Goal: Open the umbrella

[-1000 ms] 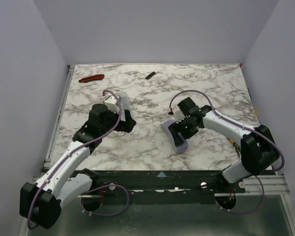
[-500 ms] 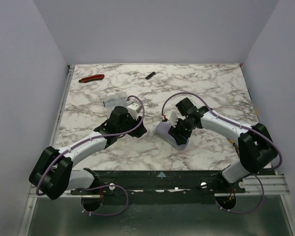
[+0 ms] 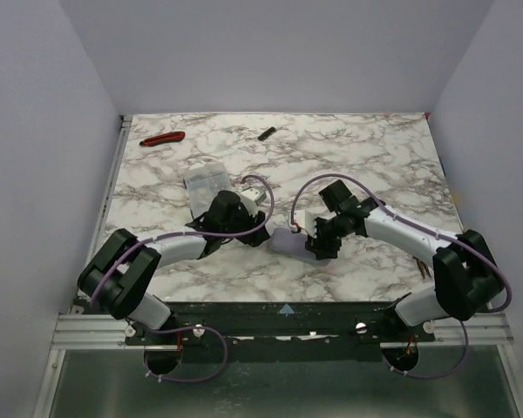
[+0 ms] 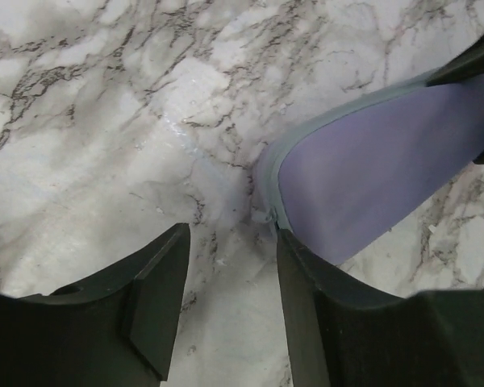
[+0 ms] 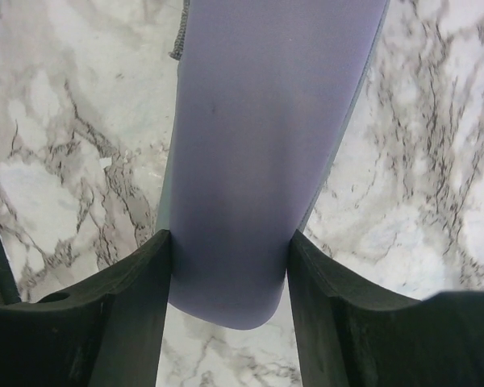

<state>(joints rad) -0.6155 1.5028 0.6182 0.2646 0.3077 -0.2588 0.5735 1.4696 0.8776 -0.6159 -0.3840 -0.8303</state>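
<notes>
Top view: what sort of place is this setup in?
Probably a lab robot cell, not a home: a marble-print table boxed in by plain walls, with a left arm and right arm bolted at its near edge.

I find nothing I can read. The umbrella (image 5: pixel 258 161) shows plain lavender with no lettering. The small things at the far left of the surface (image 3: pixel 375 148) are too small for me to make out any print.
</notes>
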